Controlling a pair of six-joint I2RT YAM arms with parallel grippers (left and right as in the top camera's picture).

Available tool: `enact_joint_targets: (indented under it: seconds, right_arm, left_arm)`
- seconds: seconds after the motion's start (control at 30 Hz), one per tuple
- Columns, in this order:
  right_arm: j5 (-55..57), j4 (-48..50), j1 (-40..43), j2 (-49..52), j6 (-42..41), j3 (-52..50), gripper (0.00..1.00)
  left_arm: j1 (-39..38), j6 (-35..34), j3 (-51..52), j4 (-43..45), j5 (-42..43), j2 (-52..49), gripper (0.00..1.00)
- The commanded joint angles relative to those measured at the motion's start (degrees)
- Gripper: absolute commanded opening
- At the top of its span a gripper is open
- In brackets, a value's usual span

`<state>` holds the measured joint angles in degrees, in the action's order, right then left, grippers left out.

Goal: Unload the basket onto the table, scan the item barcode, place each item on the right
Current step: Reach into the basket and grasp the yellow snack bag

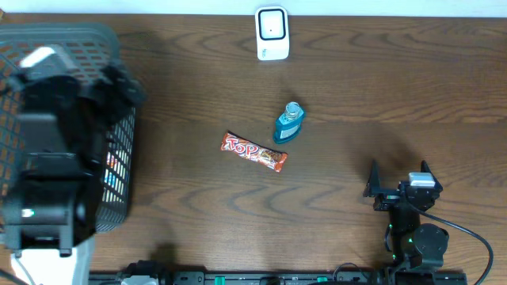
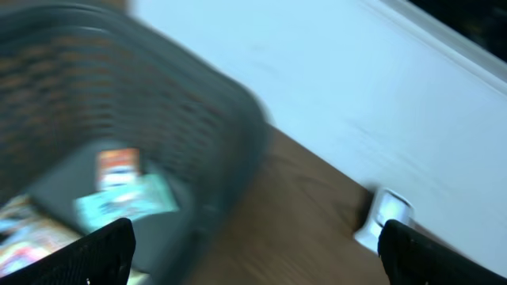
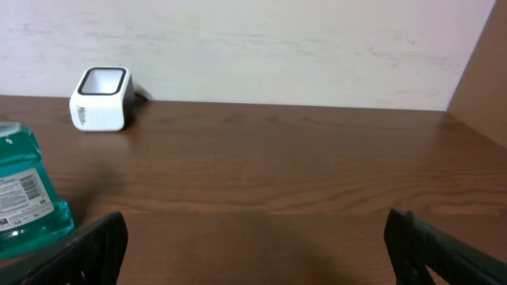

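A white barcode scanner (image 1: 272, 33) stands at the table's far edge. A blue bottle (image 1: 289, 123) and a red "Top" candy bar (image 1: 253, 152) lie mid-table, both untouched. My left gripper (image 2: 257, 253) is open and empty, hanging over the right rim of the grey basket (image 1: 119, 190). That view is blurred, with the scanner (image 2: 384, 218) at its right. My right gripper (image 1: 400, 176) rests near the front right edge, open and empty (image 3: 253, 245). Its camera faces the scanner (image 3: 100, 98), with the bottle (image 3: 24, 190) and its barcode label at the left edge.
The basket (image 2: 198, 103) at the far left holds several packets (image 2: 119, 190). A white wall runs behind the table's far edge. The left arm (image 1: 47, 182) covers much of the basket from above.
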<state>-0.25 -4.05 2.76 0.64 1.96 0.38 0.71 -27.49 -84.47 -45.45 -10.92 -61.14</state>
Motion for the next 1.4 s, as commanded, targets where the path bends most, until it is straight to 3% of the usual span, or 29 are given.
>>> enact_joint_targets:
  seconds: [0.0, 0.27, 0.43, 0.6, 0.8, 1.07, 1.33, 1.37]
  right_arm:
    - [-0.28, -0.22, -0.20, -0.26, 0.48, -0.07, 0.99]
    - [-0.31, -0.22, -0.20, -0.26, 0.48, -0.07, 0.99]
    - [-0.31, -0.22, -0.20, -0.26, 0.48, -0.07, 0.99]
    - [-0.31, -0.20, -0.20, -0.26, 0.48, -0.07, 0.99]
    - [-0.31, -0.22, -0.20, -0.26, 0.48, -0.07, 0.99]
    - [-0.31, -0.20, -0.20, -0.26, 0.48, -0.07, 0.99]
    - [-0.31, -0.22, -0.20, -0.26, 0.48, -0.07, 0.99]
    - [-0.31, -0.22, -0.20, -0.26, 0.48, -0.07, 0.99]
  left_arm:
    - [8.48, -4.96, -2.71, -3.91, -0.70, -3.93, 0.98]
    - [25.92, -20.20, -2.71, -17.49, -0.70, -17.31, 0.98]
    - [30.77, -24.41, -1.49, -23.52, -0.20, -26.25, 0.98]
    - [33.00, -24.50, 1.64, -23.45, -0.26, -33.48, 0.98]
    - [33.03, -24.48, 10.60, -15.74, -0.76, -35.80, 0.98]
    - [33.03, -19.52, 25.64, 5.27, 2.58, -35.85, 0.98]
    - [33.03, -19.06, 29.59, 12.28, 2.93, -35.95, 0.99]
    - [33.03, -19.06, 29.90, 12.59, 2.93, -35.98, 0.93]
